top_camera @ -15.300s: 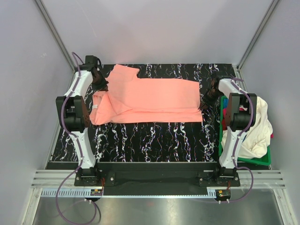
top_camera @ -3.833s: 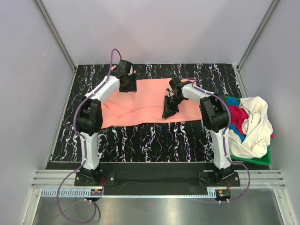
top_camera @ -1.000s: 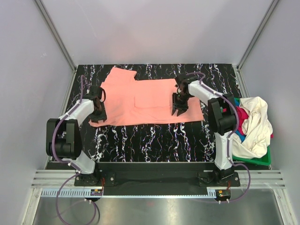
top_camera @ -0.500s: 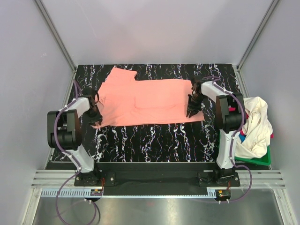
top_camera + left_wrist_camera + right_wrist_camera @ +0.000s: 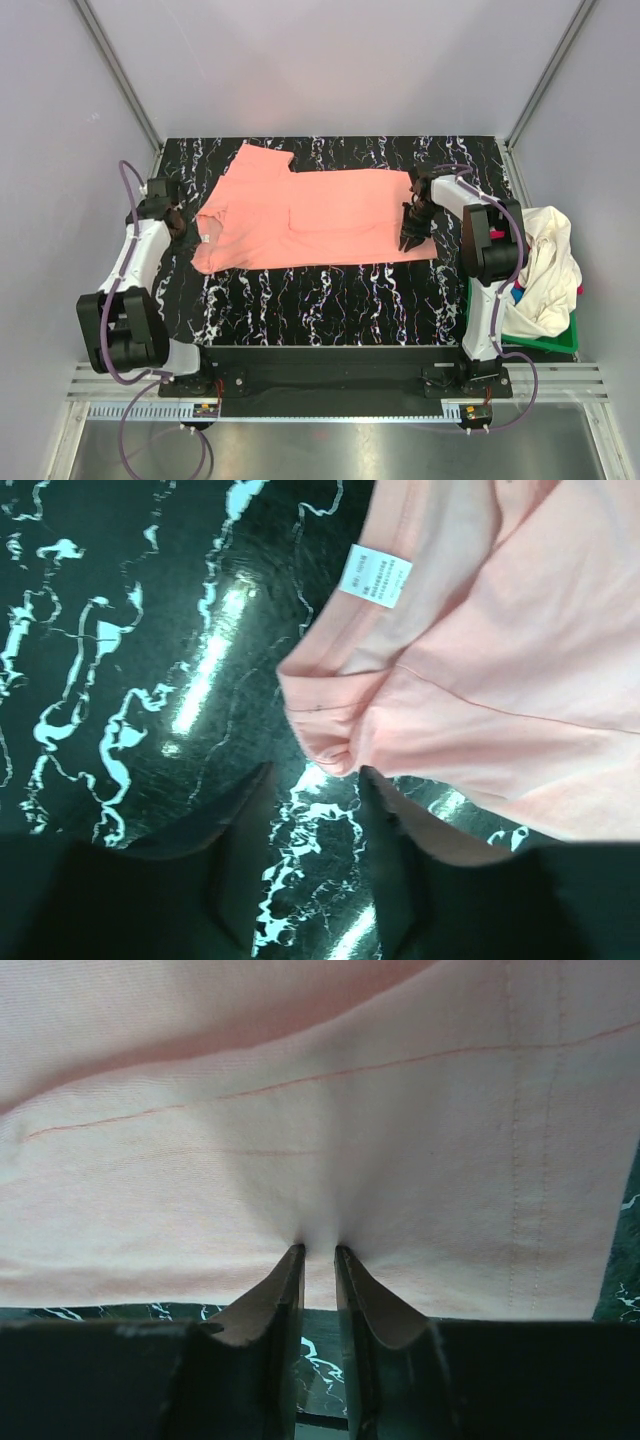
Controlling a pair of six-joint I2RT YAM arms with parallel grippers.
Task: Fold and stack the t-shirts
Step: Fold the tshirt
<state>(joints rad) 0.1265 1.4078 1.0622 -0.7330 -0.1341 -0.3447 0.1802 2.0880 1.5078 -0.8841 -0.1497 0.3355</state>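
**Pink shirt spread flat, right gripper at its edge**

The salmon-pink t-shirt (image 5: 320,215) lies spread across the middle of the black marbled table (image 5: 330,290), its white neck label (image 5: 375,575) toward the left. The right gripper (image 5: 318,1252) is slightly open at the shirt's right edge. The left gripper (image 5: 312,785) hangs with its fingers parted and empty, just beside the bunched left corner. A cream-white t-shirt (image 5: 545,270) is heaped over the green basket (image 5: 555,345) at the right.

Clearance around the salmon-pink t-shirt (image 5: 310,220). Nearer than the shirt, a bare band of table (image 5: 330,300) runs the shirt's whole width and is passable. To its left is a narrow strip holding the left gripper (image 5: 176,222), jaws parted, just off the collar. At its right hem the right gripper (image 5: 411,236) rests slightly open on the cloth. Further right, a green basket (image 5: 530,345) heaped with a cream-white t-shirt (image 5: 548,262) blocks the edge. Beyond the shirt is a thin strip before the back wall (image 5: 330,70).
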